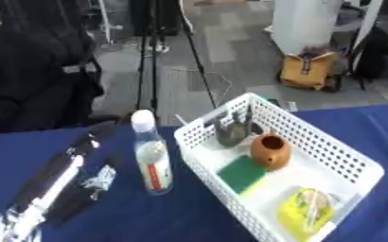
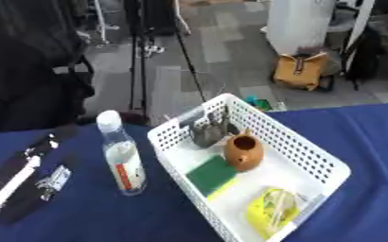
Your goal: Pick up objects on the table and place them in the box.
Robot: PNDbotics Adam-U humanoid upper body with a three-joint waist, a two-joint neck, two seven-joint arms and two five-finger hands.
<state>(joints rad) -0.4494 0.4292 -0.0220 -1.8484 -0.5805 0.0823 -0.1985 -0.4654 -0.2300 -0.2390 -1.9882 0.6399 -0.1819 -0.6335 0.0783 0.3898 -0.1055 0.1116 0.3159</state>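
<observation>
A clear plastic bottle (image 1: 152,160) with a white cap and a red label stands upright on the blue table, just left of a white lattice basket (image 1: 331,143). Inside the basket lie a brown round pot (image 1: 270,150), a green sponge (image 1: 242,173), a yellow packet (image 1: 306,210) and a dark grey thing (image 1: 229,132) at its far end. My left hand (image 1: 96,137) is stretched out flat above the table left of the bottle, fingers straight, holding nothing. The black and silver arm runs back to the lower left corner. No right hand shows.
The blue tablecloth (image 1: 371,123) continues right of the basket. Beyond the far table edge are black tripod legs (image 1: 147,71), a mustard backpack (image 1: 307,70) on the floor and a dark shape (image 1: 31,80) at the left.
</observation>
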